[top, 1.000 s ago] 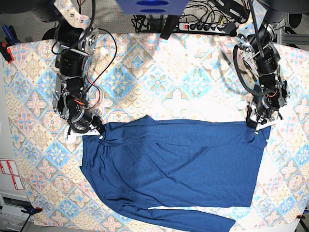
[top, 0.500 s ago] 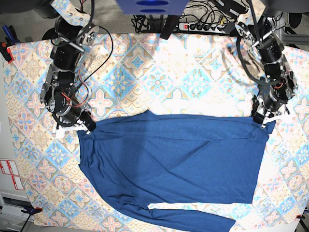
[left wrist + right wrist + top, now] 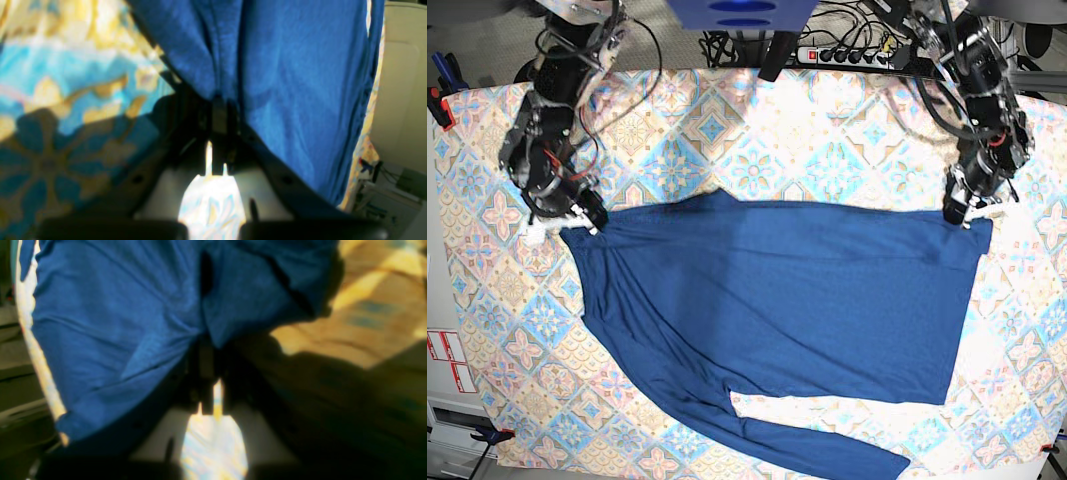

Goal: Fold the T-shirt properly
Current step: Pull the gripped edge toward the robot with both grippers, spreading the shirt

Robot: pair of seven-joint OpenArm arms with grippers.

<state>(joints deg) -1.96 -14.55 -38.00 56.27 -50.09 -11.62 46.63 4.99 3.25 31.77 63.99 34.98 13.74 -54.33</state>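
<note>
Your left gripper (image 3: 958, 215) pinches one T-shirt (image 3: 777, 320) corner, your right gripper (image 3: 577, 222) the opposite corner. The shirt spreads between and below them on the surface (image 3: 757, 140).

The counter (image 3: 757, 150) is covered with a cloth of tile pattern in light blue, yellow and pink. Behind its far edge lies a black power strip (image 3: 852, 55) among dark cables (image 3: 727, 45). At the left edge stand a red clamp (image 3: 437, 105) and white labels with red marks (image 3: 447, 360).
</note>
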